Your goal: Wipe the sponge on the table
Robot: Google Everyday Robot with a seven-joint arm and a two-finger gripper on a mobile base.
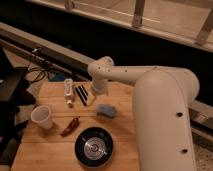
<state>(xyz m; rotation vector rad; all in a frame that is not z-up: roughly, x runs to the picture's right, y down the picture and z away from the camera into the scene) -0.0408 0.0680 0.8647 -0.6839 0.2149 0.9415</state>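
Note:
A blue sponge (106, 110) lies flat on the wooden table (52, 155), right of centre. My white arm comes in from the right, bends at a joint and drops toward the table's far side. The gripper (95, 96) sits at its lower end, just behind and left of the sponge and next to a black and white striped packet (82, 94). It is not touching the sponge. The arm's own bulk hides much of the gripper.
A white bottle (68, 91) lies beside the packet. A white cup (42, 117) stands at the left, with a red chili (70, 126) next to it. A black bowl (93, 146) sits near the front edge. Rails and cables run behind the table.

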